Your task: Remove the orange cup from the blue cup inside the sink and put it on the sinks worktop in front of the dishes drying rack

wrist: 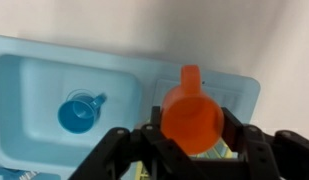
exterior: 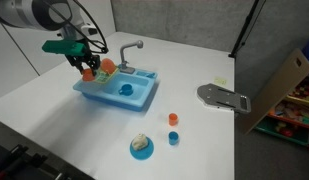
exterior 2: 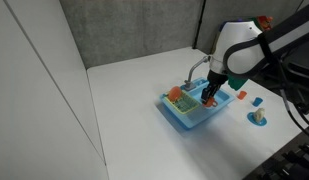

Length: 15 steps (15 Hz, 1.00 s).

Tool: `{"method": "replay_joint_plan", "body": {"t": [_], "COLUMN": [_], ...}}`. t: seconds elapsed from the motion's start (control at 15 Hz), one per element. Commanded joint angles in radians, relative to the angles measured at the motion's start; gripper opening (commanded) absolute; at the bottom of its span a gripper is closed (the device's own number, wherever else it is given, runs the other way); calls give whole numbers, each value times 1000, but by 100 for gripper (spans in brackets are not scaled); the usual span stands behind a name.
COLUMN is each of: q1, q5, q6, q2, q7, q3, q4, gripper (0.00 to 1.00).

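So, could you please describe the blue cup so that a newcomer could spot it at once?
Find the light-blue toy sink on the white table. The blue cup sits alone in its basin. The other, smaller blue cup stands outside on the table, beside a tiny orange cup.

Two orange cups (exterior: 90,73) (exterior: 173,118), two blue cups (exterior: 125,89) (exterior: 173,138), one sink (exterior: 144,98), one rack (exterior: 107,67).

A broad white tabletop (exterior: 194,60) meets a dark grey wall panel (exterior: 174,18); a brown shelf (exterior: 284,85) stands alongside.
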Motion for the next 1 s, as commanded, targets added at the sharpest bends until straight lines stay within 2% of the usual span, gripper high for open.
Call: {"method": "replay_joint_plan", "body": {"t": [0.0, 0.67, 0.93], "q1": [-16, -30, -30], "q5": [0, -20, -32], "q6": [8, 71, 90], "q2": [-5, 10, 35], "q7": [-90, -378, -441], "q3": [35, 112, 124], "q4": [-1, -13, -10], "gripper": [34, 34, 34]}}
